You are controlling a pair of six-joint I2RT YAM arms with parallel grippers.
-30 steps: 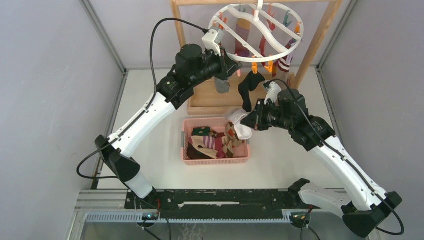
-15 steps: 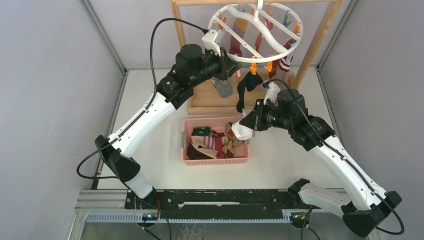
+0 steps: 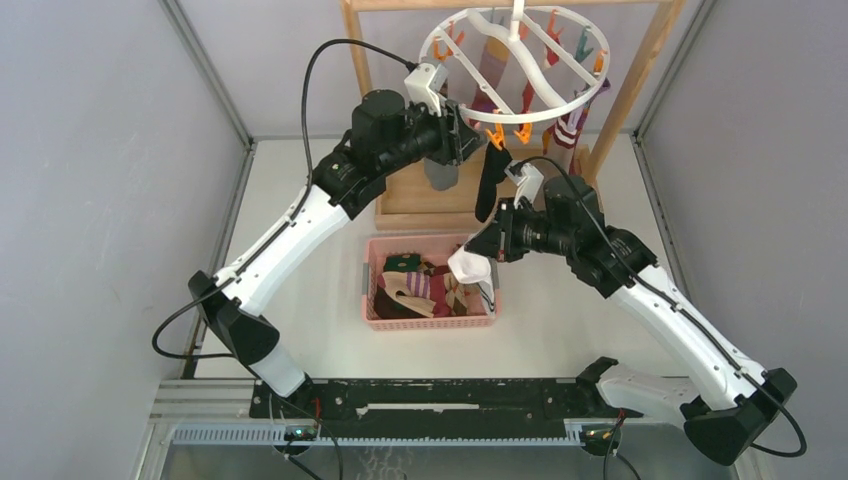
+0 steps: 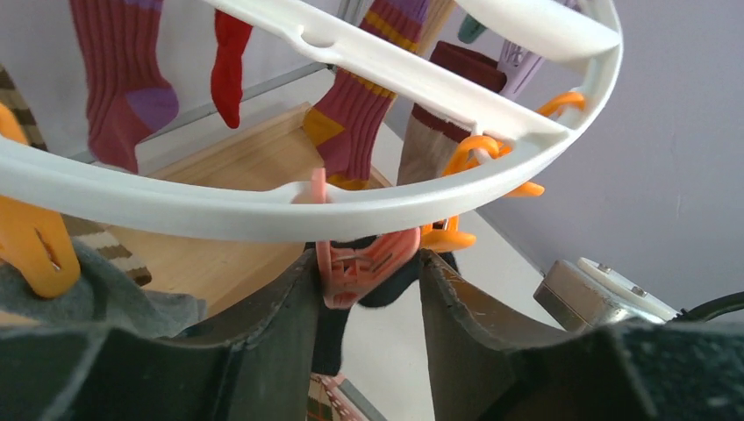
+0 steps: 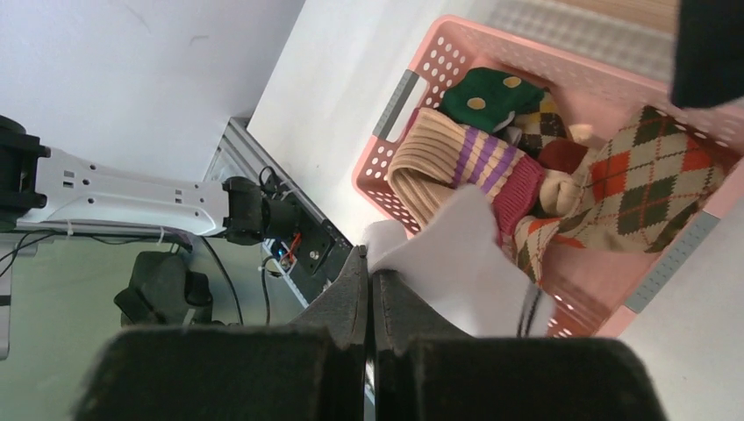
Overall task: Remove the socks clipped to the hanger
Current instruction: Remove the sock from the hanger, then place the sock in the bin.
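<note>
my left hand (image 4: 366,259) is spread either side of the empty pink clip (image 4: 386,250) on the hanger (image 4: 263,206) rim, right hand (image 5: 370,263) clamped on a white sock (image 5: 474,254) over the pink basket (image 3: 430,322), and my worry is an off-centre squeeze just swings the hanger and a clip won't release

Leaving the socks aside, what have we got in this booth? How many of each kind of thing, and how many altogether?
Robot arms: 2
Round white hanger: 1
Pink basket: 1
Wooden rack: 1
Total: 5
</note>
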